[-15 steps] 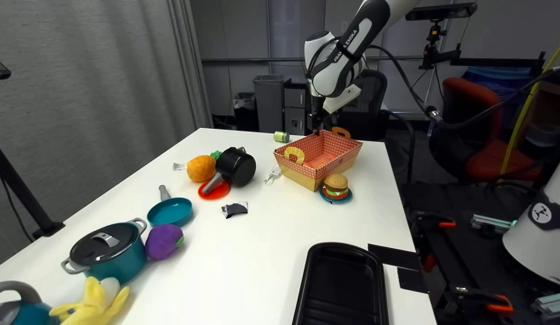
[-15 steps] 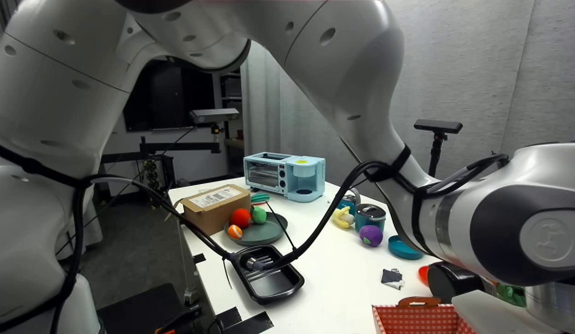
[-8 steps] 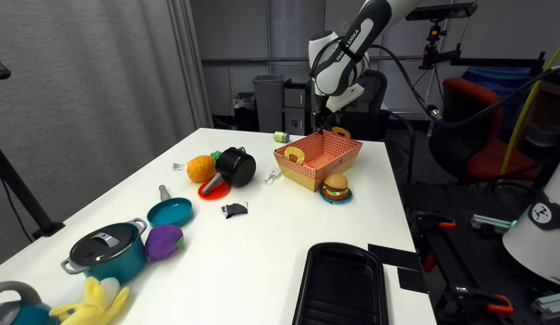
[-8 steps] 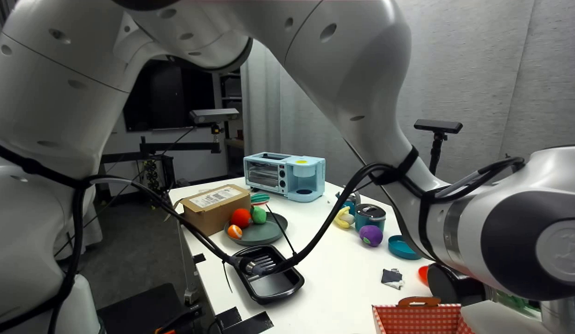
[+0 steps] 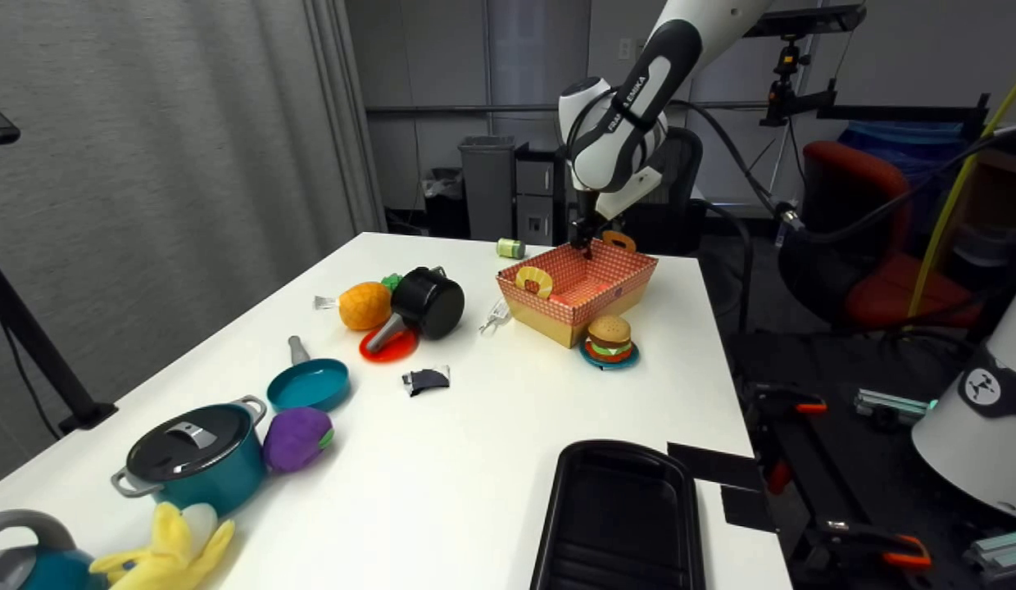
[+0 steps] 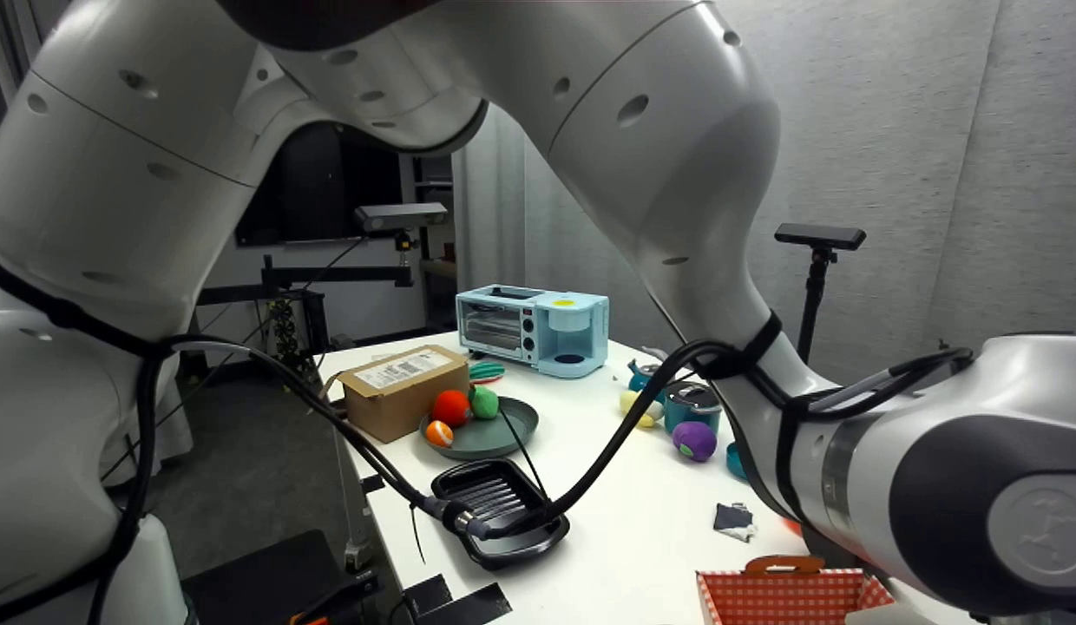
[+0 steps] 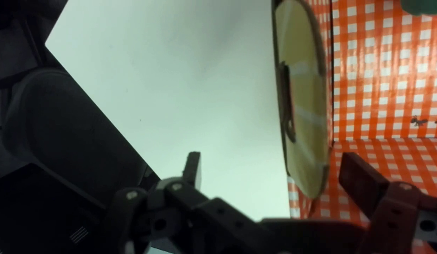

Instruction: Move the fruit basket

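Observation:
The fruit basket shows its red-and-white checked lining and tan sides [image 5: 543, 321] in an exterior view, standing upright on the table. Another exterior view catches only part of its lining [image 6: 781, 599]. Seen from the wrist, a yellow handle [image 7: 306, 91] rises on the basket's wall, and a green item [image 7: 421, 6] shows at the top right over the lining. My gripper [image 7: 271, 165] is open around that wall's line: one finger [image 7: 192, 167] is outside over the table, the other finger [image 7: 359, 180] is over the inside. A gap remains on both sides.
A toy burger [image 5: 610, 338] sits right by the basket's near corner. To its other side are a black pot [image 5: 434, 305], a toy pineapple [image 5: 365, 306] and a green can [image 5: 510, 248]. A black tray [image 5: 614, 524] lies farther along the table's edge.
In the exterior views the wrist has shifted slightly sideways and then come down, bringing the gripper lower at the basket's far wall. The basket stands where it was.

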